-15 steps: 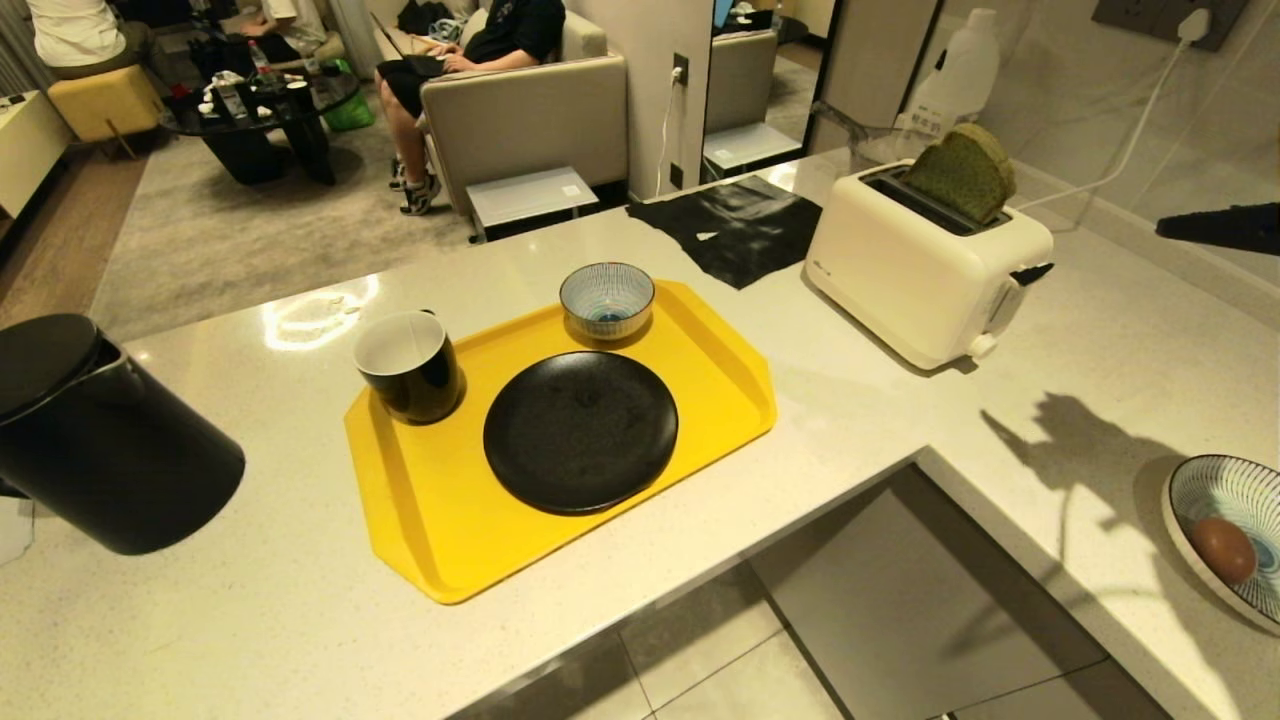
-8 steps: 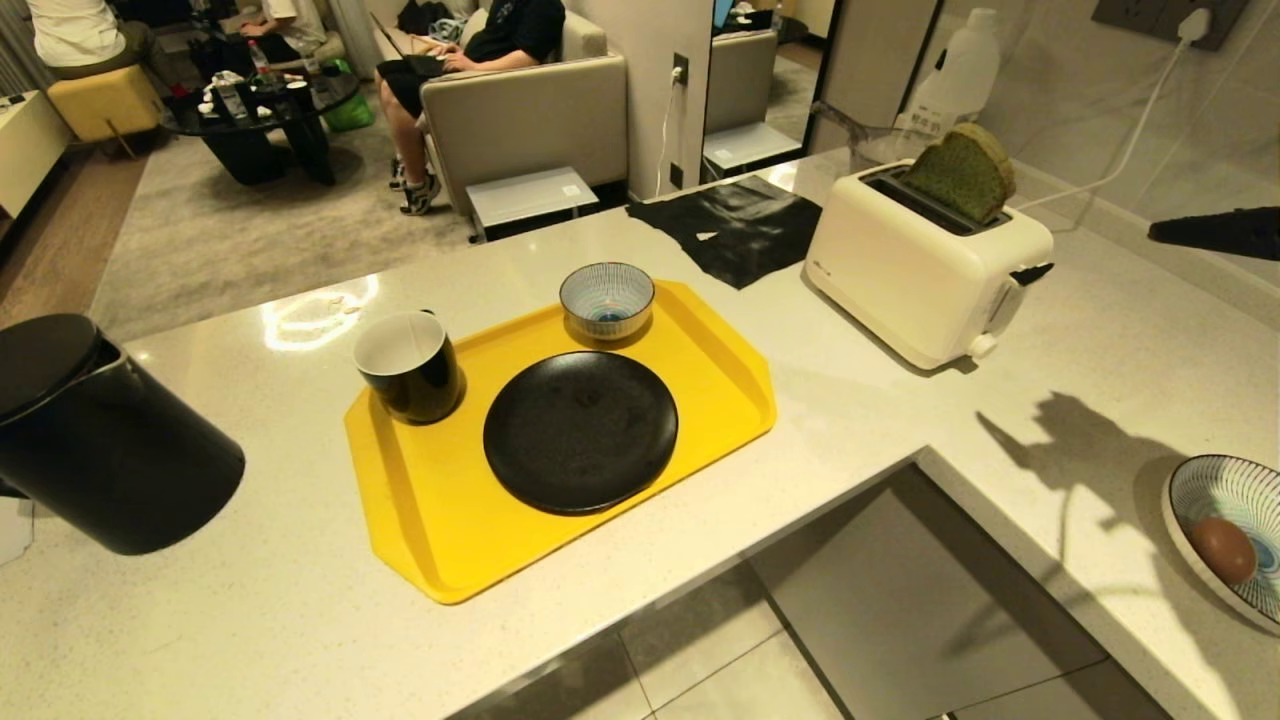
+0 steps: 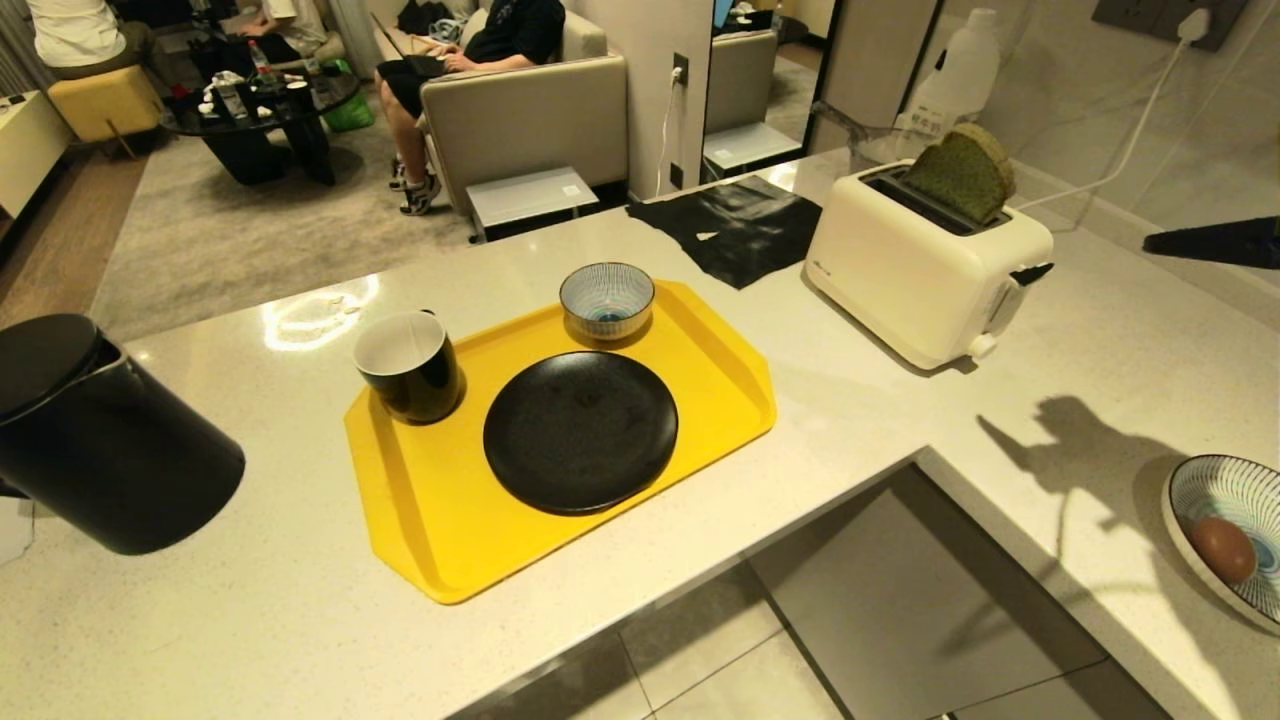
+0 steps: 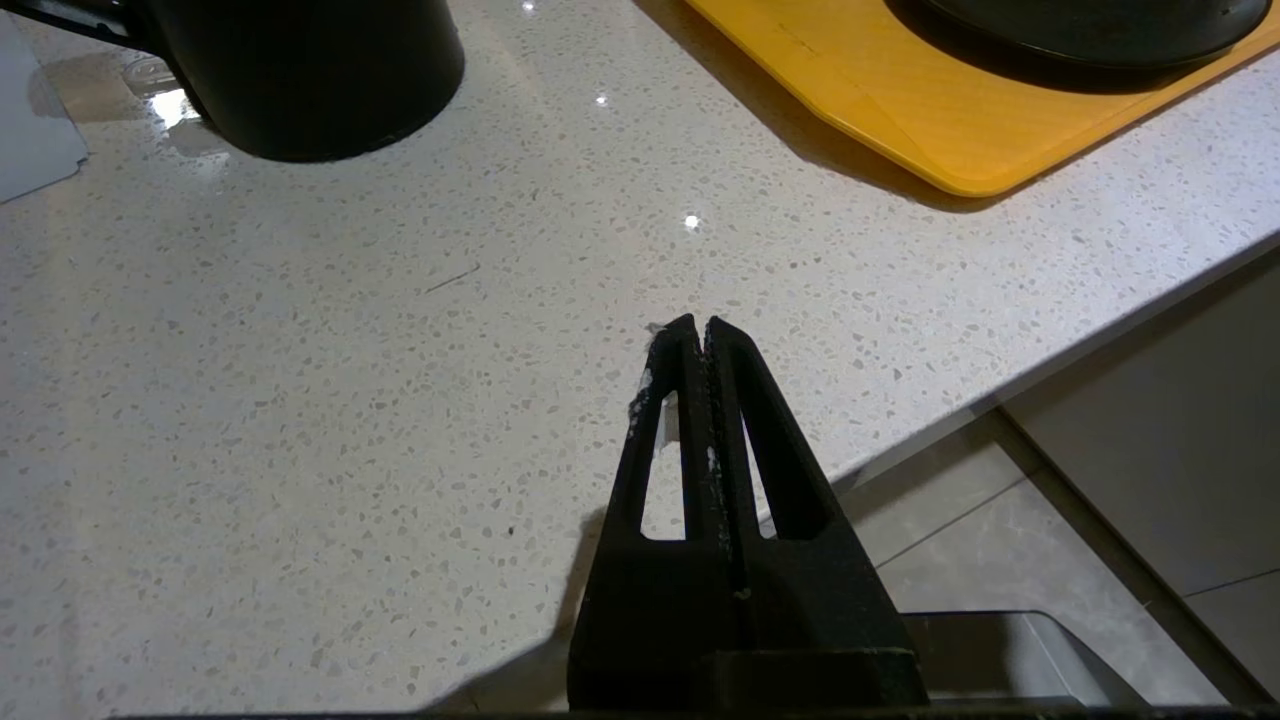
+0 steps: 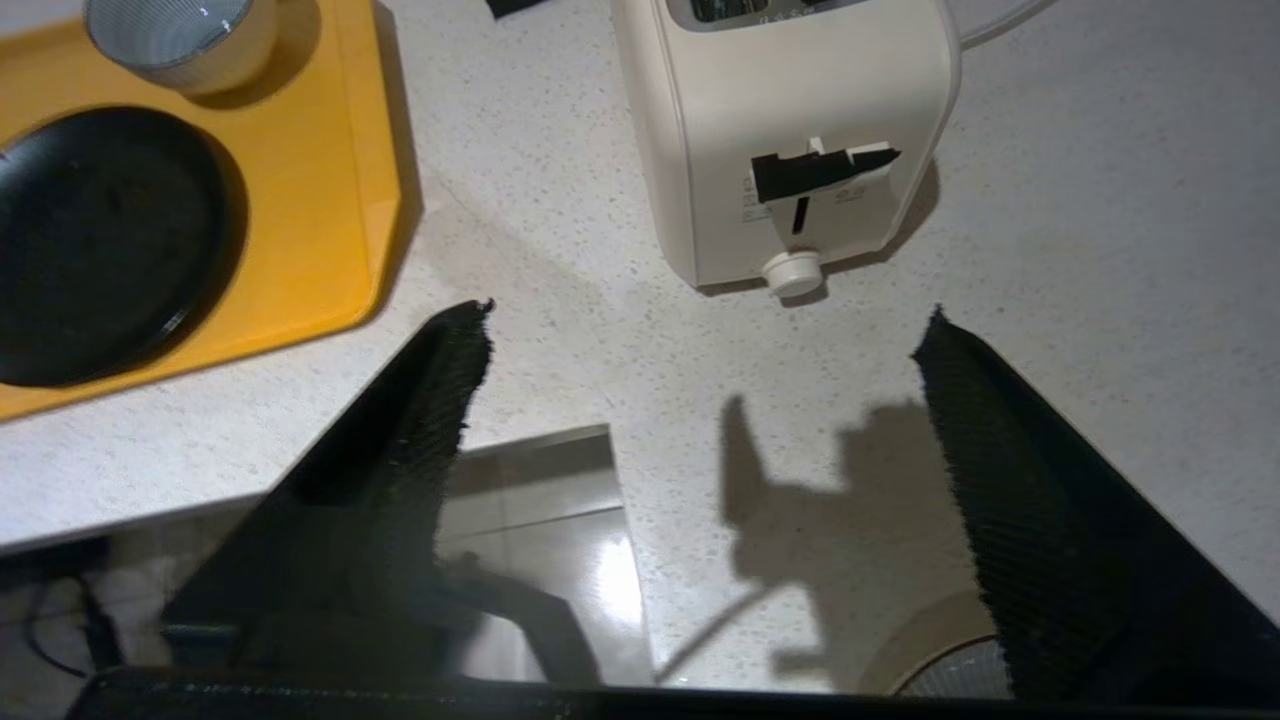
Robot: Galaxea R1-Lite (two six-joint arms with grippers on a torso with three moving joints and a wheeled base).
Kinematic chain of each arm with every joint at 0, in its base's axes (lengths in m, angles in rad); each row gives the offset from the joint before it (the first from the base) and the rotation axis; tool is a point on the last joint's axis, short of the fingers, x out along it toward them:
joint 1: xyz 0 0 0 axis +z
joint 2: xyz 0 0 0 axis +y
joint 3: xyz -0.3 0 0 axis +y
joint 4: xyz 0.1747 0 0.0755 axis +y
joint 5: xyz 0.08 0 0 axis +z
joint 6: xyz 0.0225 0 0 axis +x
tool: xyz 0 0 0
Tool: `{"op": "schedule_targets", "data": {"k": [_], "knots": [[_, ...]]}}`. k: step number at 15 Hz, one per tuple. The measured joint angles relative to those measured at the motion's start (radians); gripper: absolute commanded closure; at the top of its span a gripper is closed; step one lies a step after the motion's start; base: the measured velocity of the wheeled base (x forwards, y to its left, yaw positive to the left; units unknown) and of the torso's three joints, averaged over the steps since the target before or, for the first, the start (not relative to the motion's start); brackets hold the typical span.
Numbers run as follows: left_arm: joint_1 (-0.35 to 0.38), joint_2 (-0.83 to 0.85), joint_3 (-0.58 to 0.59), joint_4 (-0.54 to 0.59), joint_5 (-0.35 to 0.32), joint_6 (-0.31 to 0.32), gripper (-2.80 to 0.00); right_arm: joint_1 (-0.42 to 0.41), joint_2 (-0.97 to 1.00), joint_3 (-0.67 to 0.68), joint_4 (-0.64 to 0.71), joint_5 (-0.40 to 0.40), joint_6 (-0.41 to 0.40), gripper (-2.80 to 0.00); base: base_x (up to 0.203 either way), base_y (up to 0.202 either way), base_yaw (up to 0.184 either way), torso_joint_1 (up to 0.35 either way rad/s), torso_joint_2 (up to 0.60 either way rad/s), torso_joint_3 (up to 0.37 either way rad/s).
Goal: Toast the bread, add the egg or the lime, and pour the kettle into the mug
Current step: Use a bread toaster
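Note:
The green bread stands up out of the white toaster, whose black lever sits high. The black kettle is at the counter's left. The black mug stands on the yellow tray. At the right edge, the egg lies in a striped dish. No lime is in view. My right gripper hangs open and empty above the counter in front of the toaster; one of its fingers shows in the head view. My left gripper is shut and empty over the counter's front edge.
A black plate and a small striped bowl share the tray. A black cloth lies behind the toaster's left side. The toaster's cord runs to a wall socket. People sit on a sofa beyond the counter.
The right gripper's finger at the head view's right edge has sunk very slightly. Nothing else has moved.

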Motion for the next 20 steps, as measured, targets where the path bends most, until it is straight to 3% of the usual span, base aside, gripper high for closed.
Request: {"op": "schedule_targets", "data": {"k": [9,14,20], "knots": [[-0.001,0.0,0.0,0.0,0.0,0.0,0.0,0.011,0.025,-0.012,0.046,-0.006,-0.021,0.0,0.0,0.0,0.0,0.0,0.0,0.0],[0.0,0.0,0.0,0.0,0.0,0.0,0.0,0.024,0.114,-0.097,0.05,-0.008,0.095,0.0,0.0,0.0,0.0,0.0,0.0,0.0],[0.0,0.0,0.0,0.0,0.0,0.0,0.0,0.023,0.242,-0.129,-0.143,-0.01,0.11,0.0,0.0,0.0,0.0,0.0,0.0,0.0]]}}
